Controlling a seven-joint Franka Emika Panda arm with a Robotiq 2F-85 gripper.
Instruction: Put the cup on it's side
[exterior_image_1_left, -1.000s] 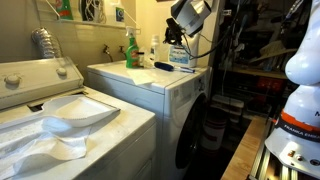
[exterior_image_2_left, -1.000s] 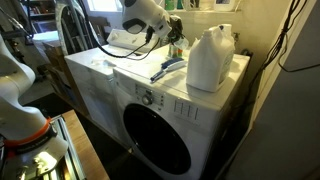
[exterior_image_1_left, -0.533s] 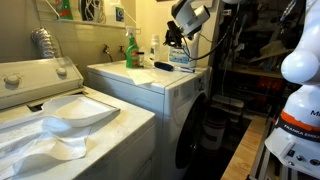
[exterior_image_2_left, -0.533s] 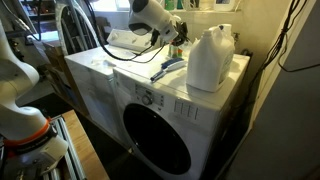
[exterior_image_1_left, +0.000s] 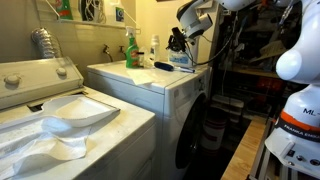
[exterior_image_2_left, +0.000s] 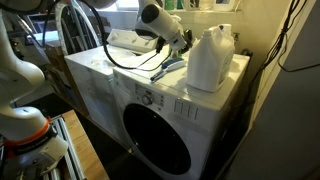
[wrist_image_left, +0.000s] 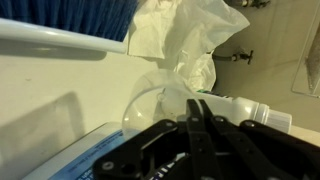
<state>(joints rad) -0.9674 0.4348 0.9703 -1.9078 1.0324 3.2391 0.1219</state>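
In the wrist view the cup (wrist_image_left: 155, 105) is a whitish, translucent rounded shape just beyond and left of my fingertips. Its round outline faces the camera, so it looks tilted or lying over. I cannot tell whether it rests on the machine top. My gripper (wrist_image_left: 197, 108) has both fingers pressed together at the cup's right edge. I cannot tell whether they touch it. In both exterior views the gripper (exterior_image_1_left: 177, 42) (exterior_image_2_left: 183, 42) hovers over the back of the machine top, and I cannot make out the cup there.
A slim white bottle (wrist_image_left: 255, 112) (exterior_image_1_left: 153, 50) and a green spray bottle (exterior_image_1_left: 131, 50) stand by the back wall. A large white jug (exterior_image_2_left: 210, 58) stands close beside the gripper. A blue brush (exterior_image_2_left: 167, 68) lies on the machine top (exterior_image_2_left: 130, 75). Crumpled white plastic (wrist_image_left: 190, 40) hangs behind.
My gripper has moved down and a little across over the machine top. The cup moved with it.
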